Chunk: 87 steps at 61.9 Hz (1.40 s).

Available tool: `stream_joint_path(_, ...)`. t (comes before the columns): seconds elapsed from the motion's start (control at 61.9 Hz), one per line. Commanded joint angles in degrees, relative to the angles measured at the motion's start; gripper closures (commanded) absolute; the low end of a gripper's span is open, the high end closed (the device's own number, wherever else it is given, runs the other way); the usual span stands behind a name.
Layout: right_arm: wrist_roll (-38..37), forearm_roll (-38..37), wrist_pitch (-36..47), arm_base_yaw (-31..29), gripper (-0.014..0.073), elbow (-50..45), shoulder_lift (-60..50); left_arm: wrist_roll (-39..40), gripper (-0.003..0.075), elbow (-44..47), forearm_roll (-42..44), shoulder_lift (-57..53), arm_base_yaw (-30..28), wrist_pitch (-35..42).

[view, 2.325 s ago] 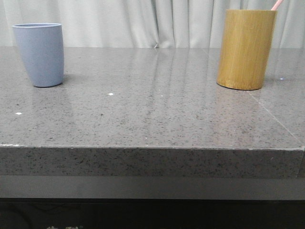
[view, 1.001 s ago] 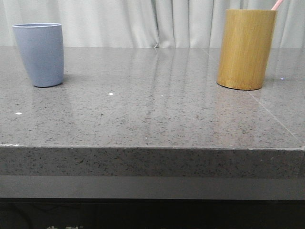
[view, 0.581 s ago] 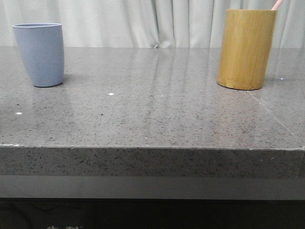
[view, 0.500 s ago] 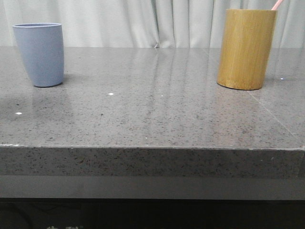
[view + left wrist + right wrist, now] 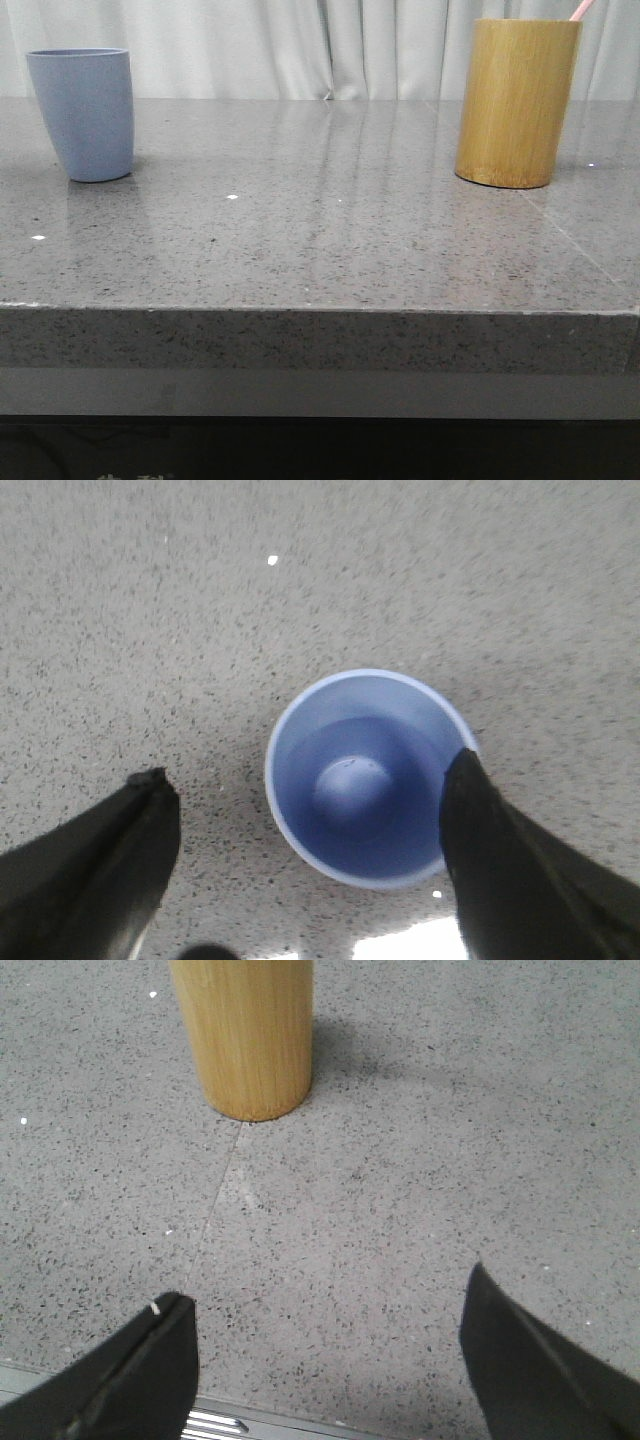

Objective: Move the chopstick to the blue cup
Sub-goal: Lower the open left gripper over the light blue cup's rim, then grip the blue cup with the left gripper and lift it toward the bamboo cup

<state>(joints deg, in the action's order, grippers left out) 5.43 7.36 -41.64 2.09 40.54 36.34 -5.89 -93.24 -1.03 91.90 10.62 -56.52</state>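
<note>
The blue cup (image 5: pixel 83 113) stands upright at the far left of the grey stone table; from above, its hollow inside (image 5: pixel 365 777) holds nothing. My left gripper (image 5: pixel 310 770) hangs open over it, one black finger (image 5: pixel 490 850) overlapping the cup's rim in the picture. A pale pink chopstick tip (image 5: pixel 582 9) pokes out of the tall yellow-brown bamboo cylinder (image 5: pixel 517 101) at the far right. My right gripper (image 5: pixel 325 1295) is open above bare table, short of the cylinder's base (image 5: pixel 246 1030), with nothing between its fingers.
The speckled grey tabletop (image 5: pixel 320 230) runs wide between the two vessels, with a seam line (image 5: pixel 215 1200) running from the cylinder's foot. The table's front edge (image 5: pixel 320 310) is near; a white curtain (image 5: pixel 300 45) hangs behind.
</note>
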Motion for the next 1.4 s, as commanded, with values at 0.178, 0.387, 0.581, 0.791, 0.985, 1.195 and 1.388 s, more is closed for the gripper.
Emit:
stream_joint_path(0.178, 0.63, -0.39, 3.61, -0.04, 0.0034, 1.98, 0.46, 1.85, 0.0186, -7.60, 1.58, 6.08, 0.47, -1.98)
stream_joint_path(0.387, 0.63, -0.39, 3.61, -0.04, 0.0034, 1.98, 0.46, 2.23, 0.0251, -7.60, 3.11, 8.41, 0.47, -1.62)
stream_joint_path(0.581, 0.63, -0.39, 3.61, -0.04, 0.0034, 1.98, 0.46, 2.23, 0.0409, -7.60, 3.01, 9.46, 0.47, -1.20)
stream_joint_path(0.791, 0.63, -0.39, 3.61, -0.04, 0.0034, 1.98, 0.46, 2.23, 0.0603, -7.60, 3.01, 9.51, 0.47, -1.20)
stream_joint_path(0.985, 0.63, -0.39, 3.61, -0.04, 0.0034, 1.98, 0.46, 2.23, 0.0735, -7.60, 2.25, 9.51, 0.47, -1.39)
stream_joint_path(1.195, 0.63, -0.39, 3.66, -0.04, 0.0034, 1.98, 0.46, 2.23, 0.0739, -9.56, -2.24, 9.51, 1.67, -2.48)
stream_joint_path(1.388, 0.63, -0.39, 3.64, -0.04, 0.0034, 1.98, 0.53, 2.23, 0.0739, -14.92, -2.36, 9.66, 8.12, -3.87)
